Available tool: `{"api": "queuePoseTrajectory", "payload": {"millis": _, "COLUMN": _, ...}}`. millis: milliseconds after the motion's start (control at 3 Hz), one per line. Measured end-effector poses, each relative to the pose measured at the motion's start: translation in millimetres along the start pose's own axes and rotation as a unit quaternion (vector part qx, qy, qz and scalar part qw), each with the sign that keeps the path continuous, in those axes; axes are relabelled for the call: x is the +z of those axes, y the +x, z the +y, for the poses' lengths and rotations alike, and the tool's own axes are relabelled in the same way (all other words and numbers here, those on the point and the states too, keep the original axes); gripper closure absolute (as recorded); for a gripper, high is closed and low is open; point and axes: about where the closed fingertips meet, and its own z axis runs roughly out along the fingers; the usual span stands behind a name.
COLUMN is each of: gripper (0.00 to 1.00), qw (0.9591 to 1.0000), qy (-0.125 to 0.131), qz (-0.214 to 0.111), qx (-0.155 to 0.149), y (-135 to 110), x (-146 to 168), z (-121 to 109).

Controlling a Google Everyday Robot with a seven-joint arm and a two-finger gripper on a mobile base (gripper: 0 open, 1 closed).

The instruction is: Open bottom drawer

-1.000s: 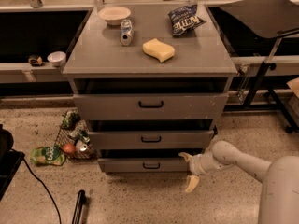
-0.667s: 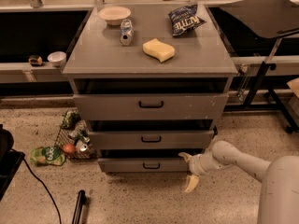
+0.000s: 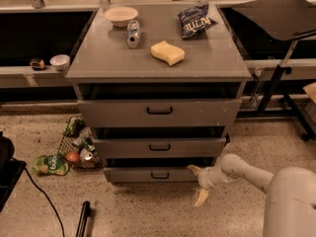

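The grey cabinet has three drawers. The bottom drawer [image 3: 155,175] is the lowest and narrowest front, with a small black loop handle [image 3: 159,175] at its centre. It stands slightly out, with a dark gap above it. My gripper [image 3: 197,184] is at the drawer's right end, near the floor, to the right of the handle. Its two pale fingers are spread apart, one [image 3: 193,170] by the drawer's right corner, the other [image 3: 201,197] pointing down to the floor. It holds nothing.
The middle drawer [image 3: 160,146] and top drawer [image 3: 159,112] are above. On the cabinet top are a bowl [image 3: 121,15], a can [image 3: 133,33], a sponge [image 3: 168,52] and a chip bag [image 3: 195,20]. A wire basket with cans [image 3: 79,144] and a green bag [image 3: 50,165] lie at left. A black table stand [image 3: 276,83] is at right.
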Motion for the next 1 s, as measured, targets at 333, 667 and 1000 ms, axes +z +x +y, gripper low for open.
{"api": "queuePoseTrajectory", "payload": {"millis": 333, "gripper": 0.0, "qw": 0.9997, "qy": -0.004, "qz": 0.02, "qx": -0.015, "y": 10, "x": 20, "z": 1}}
{"api": "queuePoseTrajectory", "payload": {"millis": 667, "gripper": 0.0, "qw": 0.9988, "qy": 0.002, "qz": 0.036, "qx": -0.031, "y": 16, "x": 39, "z": -7}}
{"api": "queuePoseTrajectory", "payload": {"millis": 1000, "gripper": 0.0, "qw": 0.9979, "qy": 0.011, "qz": 0.044, "qx": -0.046, "y": 19, "x": 54, "z": -19}}
